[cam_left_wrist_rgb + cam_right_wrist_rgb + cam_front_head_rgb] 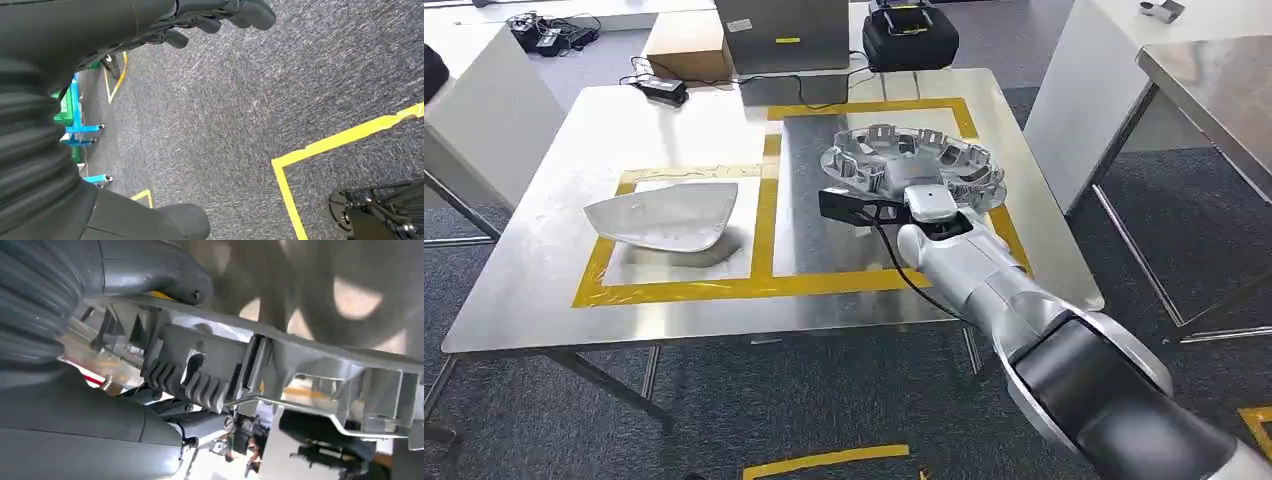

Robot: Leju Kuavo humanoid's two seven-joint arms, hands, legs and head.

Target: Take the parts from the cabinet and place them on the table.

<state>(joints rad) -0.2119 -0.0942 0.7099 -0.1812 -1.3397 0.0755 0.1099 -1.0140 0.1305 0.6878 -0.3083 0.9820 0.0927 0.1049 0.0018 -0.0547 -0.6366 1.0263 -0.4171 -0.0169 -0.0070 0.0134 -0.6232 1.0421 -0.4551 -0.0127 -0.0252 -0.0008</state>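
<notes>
Right hand (904, 190) gripped the rim of the round ribbed part (914, 160). In the right wrist view the thick thumb (150, 270) lay over the rim wall and the fingers closed on it from the other side, the ribbed rim (260, 370) running between them. The part was held at its near edge, over the right-hand taped rectangle of the tabletop (544, 250), towards the right edge; whether its underside already touched the surface could not be told. Judged from its thin walls, open ribs and clips, the part was probably a light, stiff plastic moulding, rigid enough to carry by one edge but liable to tip away from the grip; the plain rim wall between clips appeared the safest hold, the small clips being the likeliest to snap. A second part, a smooth pale shell (664, 215), lay in the left-hand taped rectangle, well apart. Left hand (220, 15) hung over the carpet floor (250, 110), fingers curled, holding nothing.
</notes>
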